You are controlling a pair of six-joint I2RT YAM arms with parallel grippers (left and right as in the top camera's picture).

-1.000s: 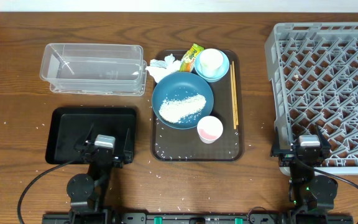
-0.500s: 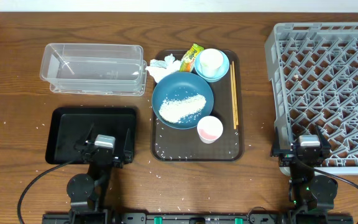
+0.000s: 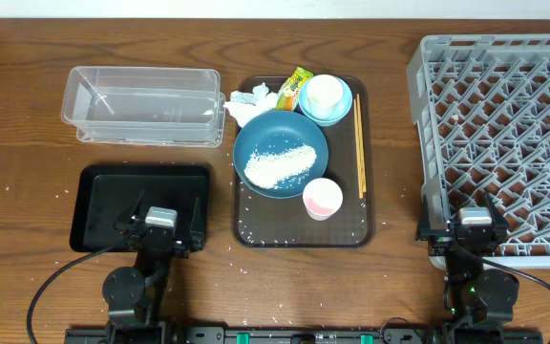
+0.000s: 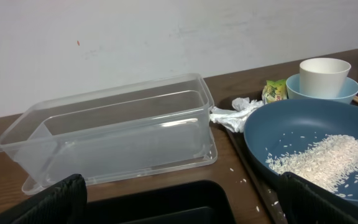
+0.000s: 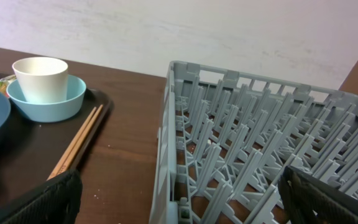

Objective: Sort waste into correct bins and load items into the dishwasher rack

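Blue plate [image 3: 275,132] with rice [image 3: 280,165] on brown tray [image 3: 285,225]

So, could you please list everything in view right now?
Tub: one, clear, far left.
Black tray: one, near left.
Serving tray: one, dark brown, centre.
Plate: one, dark blue, on serving tray.
Rice: white grains, mostly on plate.
Bowl: one, light blue, tray's far right.
White cup: one, in bowl.
Pink cup: one, nearer than plate.
Chopsticks: pair, wooden, tray's right side.
Tissue: one, white, tray's far-left edge.
Wrapper: one, yellow-green, beside bowl.
Rack: one, grey, right.
Table: one, brown wood, underneath.
Left gripper: black, open, over black tray.
Right gripper: black, open, at rack's near edge.
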